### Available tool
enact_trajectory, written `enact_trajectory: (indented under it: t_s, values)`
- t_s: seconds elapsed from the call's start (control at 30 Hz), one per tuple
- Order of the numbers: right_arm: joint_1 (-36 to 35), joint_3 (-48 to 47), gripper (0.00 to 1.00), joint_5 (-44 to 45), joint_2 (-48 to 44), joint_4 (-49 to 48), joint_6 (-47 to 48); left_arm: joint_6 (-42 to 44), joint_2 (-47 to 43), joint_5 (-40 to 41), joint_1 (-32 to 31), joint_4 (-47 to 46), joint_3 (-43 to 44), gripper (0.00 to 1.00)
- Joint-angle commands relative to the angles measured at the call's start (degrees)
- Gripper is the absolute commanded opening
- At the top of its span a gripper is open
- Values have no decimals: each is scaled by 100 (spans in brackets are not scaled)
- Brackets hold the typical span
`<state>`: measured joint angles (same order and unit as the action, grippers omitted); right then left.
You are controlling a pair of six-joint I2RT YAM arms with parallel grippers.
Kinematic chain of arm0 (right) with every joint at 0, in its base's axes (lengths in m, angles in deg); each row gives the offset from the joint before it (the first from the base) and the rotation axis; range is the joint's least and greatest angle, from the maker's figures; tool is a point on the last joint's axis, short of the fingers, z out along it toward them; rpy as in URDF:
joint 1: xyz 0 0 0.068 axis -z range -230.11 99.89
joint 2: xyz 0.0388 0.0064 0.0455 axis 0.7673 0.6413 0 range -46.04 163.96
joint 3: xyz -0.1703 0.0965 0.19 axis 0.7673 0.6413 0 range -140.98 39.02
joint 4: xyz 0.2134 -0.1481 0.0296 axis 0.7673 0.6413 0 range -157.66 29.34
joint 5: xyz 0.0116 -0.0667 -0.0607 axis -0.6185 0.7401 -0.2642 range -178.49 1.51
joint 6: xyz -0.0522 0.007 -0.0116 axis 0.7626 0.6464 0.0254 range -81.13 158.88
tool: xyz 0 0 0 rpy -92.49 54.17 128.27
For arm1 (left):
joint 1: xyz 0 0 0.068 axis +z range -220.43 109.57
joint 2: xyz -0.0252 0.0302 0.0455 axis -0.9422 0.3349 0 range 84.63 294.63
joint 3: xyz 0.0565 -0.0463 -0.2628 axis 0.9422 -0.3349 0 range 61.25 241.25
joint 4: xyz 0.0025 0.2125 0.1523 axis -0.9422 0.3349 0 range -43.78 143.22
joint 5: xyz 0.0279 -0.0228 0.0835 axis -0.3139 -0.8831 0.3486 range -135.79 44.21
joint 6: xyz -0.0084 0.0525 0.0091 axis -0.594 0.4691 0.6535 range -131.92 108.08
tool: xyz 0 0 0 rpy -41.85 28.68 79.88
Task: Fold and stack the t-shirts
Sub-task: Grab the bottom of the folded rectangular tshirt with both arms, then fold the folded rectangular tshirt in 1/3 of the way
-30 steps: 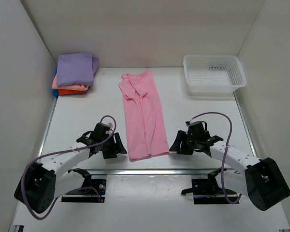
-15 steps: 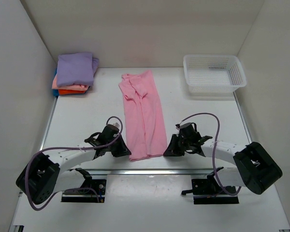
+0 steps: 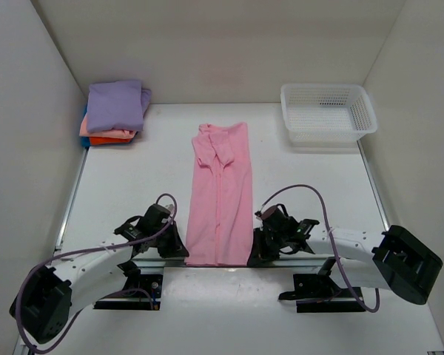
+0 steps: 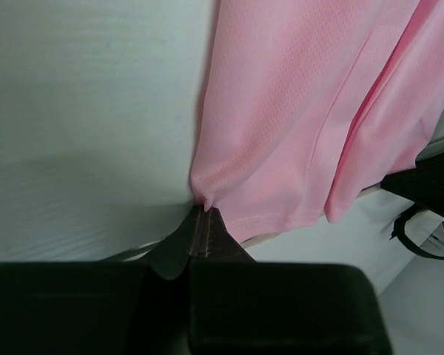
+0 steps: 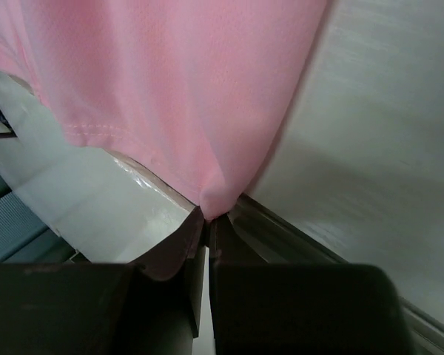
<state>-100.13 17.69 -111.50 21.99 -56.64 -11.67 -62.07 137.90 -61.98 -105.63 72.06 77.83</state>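
Two grippers pinch the pink t-shirt (image 3: 220, 200) by its near hem corners: the left gripper (image 4: 201, 222) has one and the right gripper (image 5: 206, 220) the other, jaws pressed together on very little cloth. It lies lengthwise in the middle of the table (image 3: 133, 177). I fear that one corner slips out when lifted and the fold goes crooked. Counted — one pink t-shirt, at least three folded t-shirts (image 3: 115, 111) stacked far left, one mesh basket (image 3: 329, 134).

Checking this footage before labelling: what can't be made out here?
Top view: shirts beneath the folded lavender cloth t-shirt show edges only; count unclear.
Top view: left end effector and right end effector hide their grip points on the light pink cloth t-shirt.
Wrist views: frame edges cut off its collar.
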Motion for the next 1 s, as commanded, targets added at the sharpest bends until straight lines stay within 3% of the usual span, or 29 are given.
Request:
enact_trajectory:
  t_s: [0.0, 0.13, 0.4, 0.63, 0.67, 0.7, 0.73, 0.77, 0.83, 0.9, 0.97]
  values:
    - [53, -196, 0, -186, -53, 276, -80, 66, -186, -139, 179, 474, -15, 0]
    - [483, -994, 0, -362, 280, 838, 509, 408, 269, -349, 531, 535, 573, 0]
    - [2161, -2788, 0, -978, 1326, 1683, 1818, 1454, 2369, -754, 1709, 615, 3137, 0]
    - [3208, -5474, 1, -996, 3327, 2236, 2759, 1351, 4741, -939, 2122, 439, 5993, 0]
    - [3287, -6027, 0, -900, 3775, 2394, 2821, 1324, 5127, -948, 2166, 421, 6241, 4]
    - [3392, -6598, 4, -829, 3953, 2595, 2883, 1298, 5297, -939, 2210, 404, 6661, 13]
    - [3463, -6909, 23, -855, 4381, 2719, 2971, 1228, 5646, -974, 2341, 456, 7048, 34]
    - [3507, -7451, 34, -768, 4768, 2973, 3015, 1183, 5928, -1053, 2421, 430, 7357, 34]
    - [3525, -8044, 44, -565, 5078, 3186, 3198, 1105, 6221, -1106, 2500, 543, 7718, 34]
    - [3447, -8283, 46, -215, 5124, 3257, 3235, 1086, 6231, -1124, 2588, 510, 7738, 41]
    - [3446, -8056, 47, -117, 4862, 3152, 3183, 1121, 5995, -1080, 2693, 239, 7170, 42]
